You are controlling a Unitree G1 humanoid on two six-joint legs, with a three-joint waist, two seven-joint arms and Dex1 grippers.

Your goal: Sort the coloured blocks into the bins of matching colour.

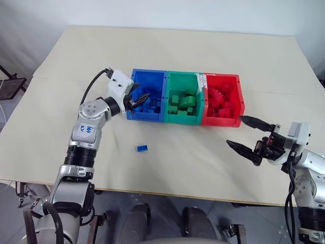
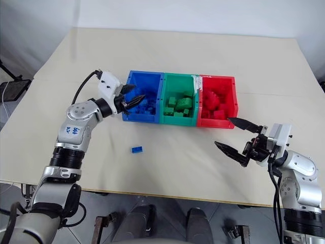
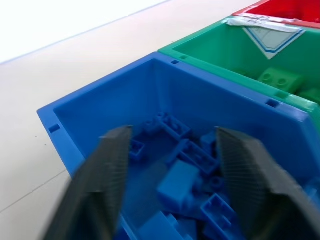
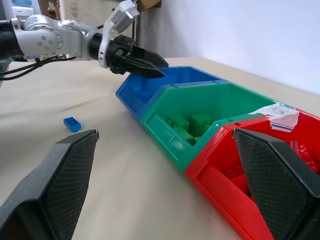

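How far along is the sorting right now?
Mostly done: the blue bin, green bin and red bin each hold bricks of their own colour. The left gripper hangs over the blue bin, jaws apart and empty; the right gripper is open, empty. Left: one blue brick on the table.

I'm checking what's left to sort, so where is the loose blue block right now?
In the left eye view the loose blue block lies alone on the table, in front of the blue bin on the robot's left, nearer the left gripper.
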